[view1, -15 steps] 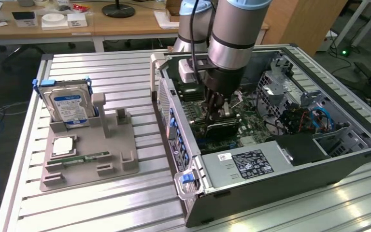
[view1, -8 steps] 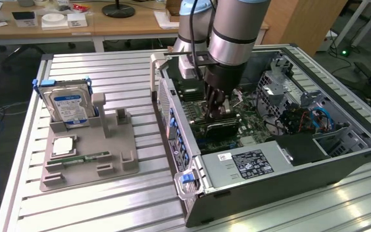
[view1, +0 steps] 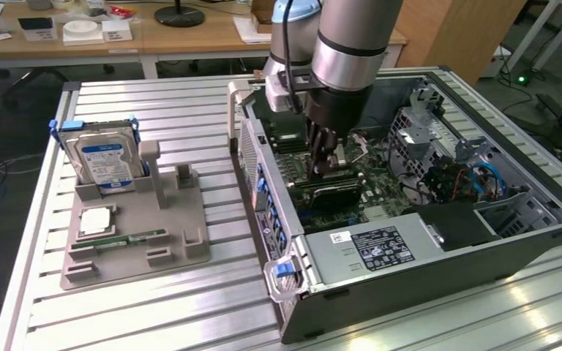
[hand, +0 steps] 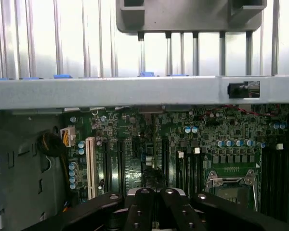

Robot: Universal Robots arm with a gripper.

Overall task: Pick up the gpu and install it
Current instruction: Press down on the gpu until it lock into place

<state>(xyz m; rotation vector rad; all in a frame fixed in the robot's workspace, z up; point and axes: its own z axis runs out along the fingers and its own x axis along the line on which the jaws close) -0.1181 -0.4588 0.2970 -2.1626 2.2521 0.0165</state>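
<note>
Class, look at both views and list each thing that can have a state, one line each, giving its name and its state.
end effector: shut, lowered inside the case over the motherboard
computer case: lying on its side, side panel off
gpu: upright in a slot inside the case, below the end effector
hard drive: standing upright in the gray holder
memory stick: lying flat in the holder

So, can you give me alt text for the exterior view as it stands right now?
The robot arm reaches down into the open computer case, its end effector shut just above the motherboard, with a dark card, apparently the gpu, standing just below it. At the exterior view's left, a grey holder tray carries an upright hard drive and a memory stick.
</note>
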